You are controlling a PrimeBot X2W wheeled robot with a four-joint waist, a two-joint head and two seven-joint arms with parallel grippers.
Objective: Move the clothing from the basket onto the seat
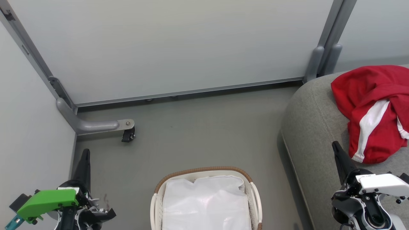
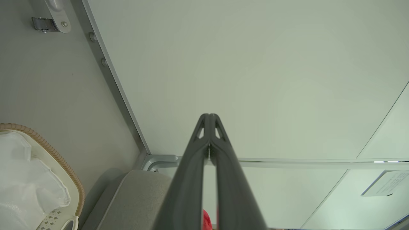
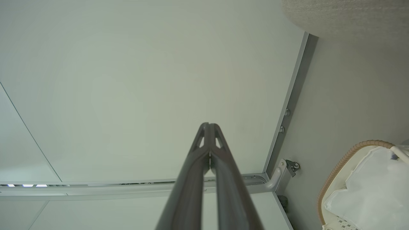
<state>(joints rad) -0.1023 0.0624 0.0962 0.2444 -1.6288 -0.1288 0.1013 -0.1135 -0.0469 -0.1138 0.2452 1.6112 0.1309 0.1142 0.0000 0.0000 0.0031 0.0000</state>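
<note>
As it is seen at the right of the head view, seat (image 1: 310,127): a grey upholstered cushion with rounded corners, set on the grey floor (image 1: 198,134) before the pale partition panels (image 1: 175,48).
Basket (image 1: 204,170): placed on the floor left of the seat, apart from it; a white liner (image 1: 206,204) is seen inside.
Clothing (image 1: 361,92): a red heap with a broad white stripe, laid on the seat, well apart from the basket.
Left gripper (image 1: 85,156): held low, left of the basket; fingers (image 2: 204,134) pressed together at the tips.
Right gripper (image 1: 337,150): held over the seat, near the clothing; fingers (image 3: 204,142) pressed together.
Caster (image 1: 128,135): black, fixed under a grey partition foot.
</note>
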